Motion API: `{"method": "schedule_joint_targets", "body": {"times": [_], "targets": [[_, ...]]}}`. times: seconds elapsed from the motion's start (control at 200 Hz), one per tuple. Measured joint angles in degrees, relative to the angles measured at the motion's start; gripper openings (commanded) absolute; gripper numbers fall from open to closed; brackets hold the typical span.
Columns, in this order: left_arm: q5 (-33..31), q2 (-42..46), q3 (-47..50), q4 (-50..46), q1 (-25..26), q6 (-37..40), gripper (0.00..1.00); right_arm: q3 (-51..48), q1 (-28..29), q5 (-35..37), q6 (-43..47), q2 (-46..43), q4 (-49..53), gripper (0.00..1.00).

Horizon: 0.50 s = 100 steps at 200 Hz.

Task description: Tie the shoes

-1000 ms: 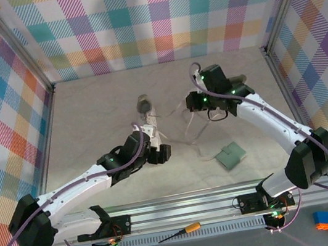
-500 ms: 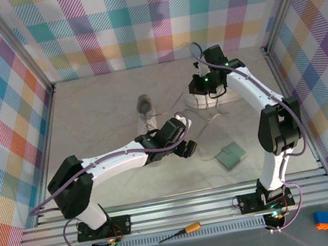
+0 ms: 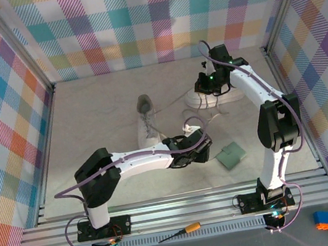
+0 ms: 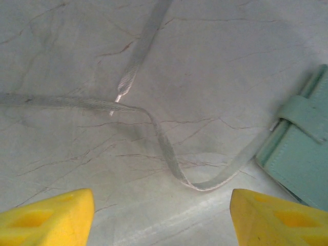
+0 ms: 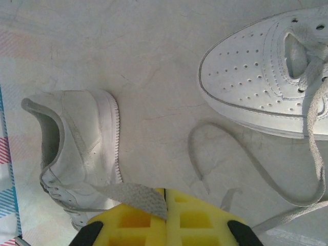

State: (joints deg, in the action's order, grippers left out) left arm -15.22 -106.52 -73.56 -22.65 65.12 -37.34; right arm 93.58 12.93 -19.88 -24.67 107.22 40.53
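Now the left gripper [image 4: 164,218] has swung off the near shoe [image 3: 146,126] and hovers over a loose lace [image 4: 164,148] lying on the desk [image 3: 95,121], just beside the green pad [image 4: 302,148]. Its fingers are spread and narrowing, with nothing held. The right gripper [image 5: 165,205] has pulled back over the far shoe [image 3: 201,99], pads pressed together on a lace end [image 5: 136,195]. Both shoes lie mid-desk, apart and untied. Judgement: one end secured, the second about to be picked up, knot not started.
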Motion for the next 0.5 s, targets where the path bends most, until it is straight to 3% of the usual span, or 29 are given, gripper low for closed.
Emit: {"method": "schedule_joint_targets", "body": {"times": [0.5], "targets": [[-0.28,-10.19,-9.94,-4.9,-2.14,-4.39,0.66,0.0,-0.24,-0.24,0.09,0.0,-0.37,0.02]]}}
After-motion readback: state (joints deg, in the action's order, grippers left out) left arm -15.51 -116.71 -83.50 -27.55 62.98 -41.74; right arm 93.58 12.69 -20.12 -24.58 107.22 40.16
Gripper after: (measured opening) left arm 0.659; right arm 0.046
